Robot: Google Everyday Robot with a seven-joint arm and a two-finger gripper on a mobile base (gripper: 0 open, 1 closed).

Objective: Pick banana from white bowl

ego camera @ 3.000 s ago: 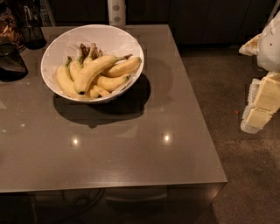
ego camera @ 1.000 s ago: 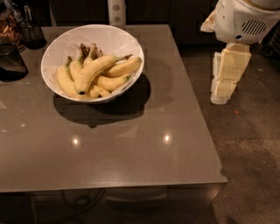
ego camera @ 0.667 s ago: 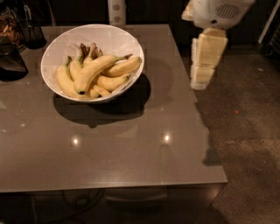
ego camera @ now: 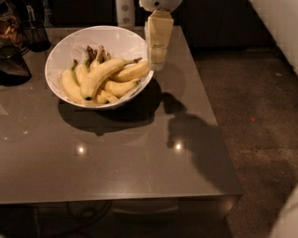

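The white bowl (ego camera: 70, 46) stands on the grey table (ego camera: 121, 158) at the back left and holds several yellow bananas. The banana (ego camera: 103, 74) is the longest one and lies on top of the pile, black tip at the lower left, brownish stem pointing to the right rim. My gripper (ego camera: 157, 60) hangs down from the top of the view just beside the bowl's right rim, above the table, close to the banana's stem end. It holds nothing that I can see.
Dark containers (ego camera: 18, 51) stand at the table's far left, one holding utensils. A white cylinder (ego camera: 125, 11) stands at the back edge behind the bowl. The table's right edge drops to brown floor (ego camera: 251, 107). The arm's shadow lies right of the bowl.
The arm has swung in from the right, off the table, leftwards to the bowl's right rim. The bowl and bananas have not moved.
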